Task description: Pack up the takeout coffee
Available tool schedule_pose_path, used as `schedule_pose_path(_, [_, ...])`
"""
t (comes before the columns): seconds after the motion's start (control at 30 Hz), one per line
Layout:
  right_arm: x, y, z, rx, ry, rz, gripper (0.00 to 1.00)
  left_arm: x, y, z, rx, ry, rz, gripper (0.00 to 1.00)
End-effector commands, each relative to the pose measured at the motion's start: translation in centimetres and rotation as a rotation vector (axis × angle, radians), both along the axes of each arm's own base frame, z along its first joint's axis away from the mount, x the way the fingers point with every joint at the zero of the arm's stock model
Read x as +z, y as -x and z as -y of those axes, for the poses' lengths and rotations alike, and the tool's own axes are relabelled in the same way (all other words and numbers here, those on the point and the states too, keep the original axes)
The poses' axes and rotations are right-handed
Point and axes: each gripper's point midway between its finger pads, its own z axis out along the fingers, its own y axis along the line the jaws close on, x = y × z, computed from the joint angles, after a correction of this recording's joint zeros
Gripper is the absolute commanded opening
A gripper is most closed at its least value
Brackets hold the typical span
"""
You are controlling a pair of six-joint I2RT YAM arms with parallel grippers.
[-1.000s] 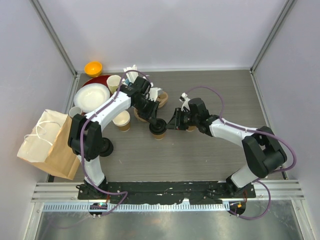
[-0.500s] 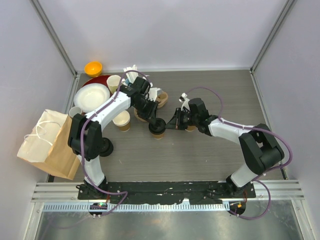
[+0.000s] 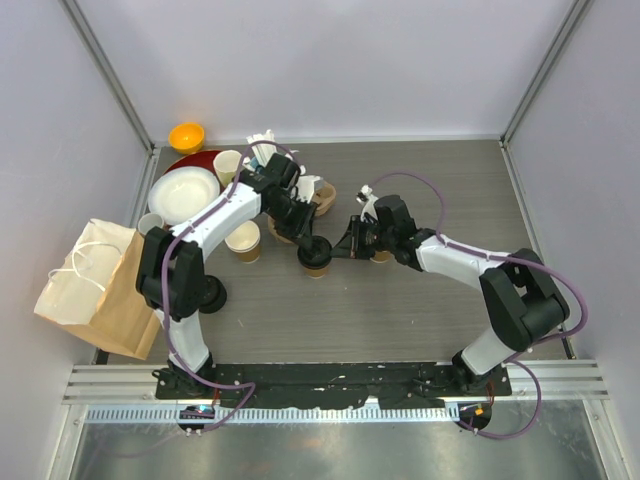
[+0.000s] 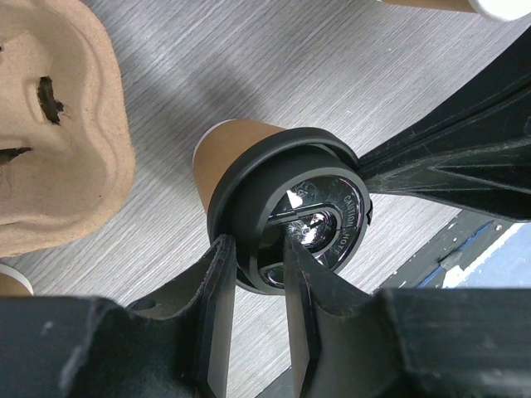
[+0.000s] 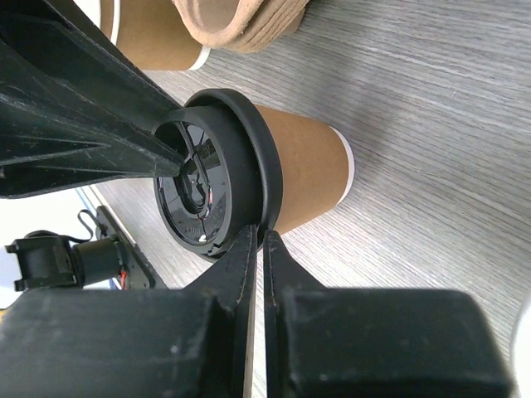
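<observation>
Left gripper [image 4: 255, 250] pinches the lid [image 4: 274, 166] rim on the cup [image 4: 217, 153], mid-table. Right gripper [image 5: 259, 236] is nearly closed, tips against the lid edge, holding it. Lid looks seated. Left to do: second cup [image 3: 243, 240] unlidded, carrier [image 4: 50, 124] cells in view empty, bag [image 3: 95, 290] not loaded.

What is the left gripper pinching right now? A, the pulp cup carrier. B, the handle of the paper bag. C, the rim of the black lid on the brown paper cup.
C: the left wrist view shows the left gripper closed across the rim of the black lid, which sits on the brown paper cup.
</observation>
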Motion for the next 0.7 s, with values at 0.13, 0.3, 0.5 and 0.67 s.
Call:
schedule_pose_path(0.13, [-1.2,1.1,2.0,0.011,0.185,0.023,0.12,0.6,1.9,2.1,-0.116,0.074,-0.062,0.36])
schedule_pose_path(0.3, [1.4,0.5,1.8,0.021,0.165,0.107,0.22,1.7,1.7,2.2,-0.130,0.079,-0.038,0.38])
schedule_pose_path(0.5, [3.2,0.4,1.7,0.055,0.159,0.173,0.38,2.7,1.5,2.4,-0.141,0.093,-0.019,0.40])
schedule_pose_path(0.67, [4.1,0.3,1.8,0.077,0.158,0.223,0.49,3.5,1.3,2.5,-0.151,0.100,0.000,0.42])
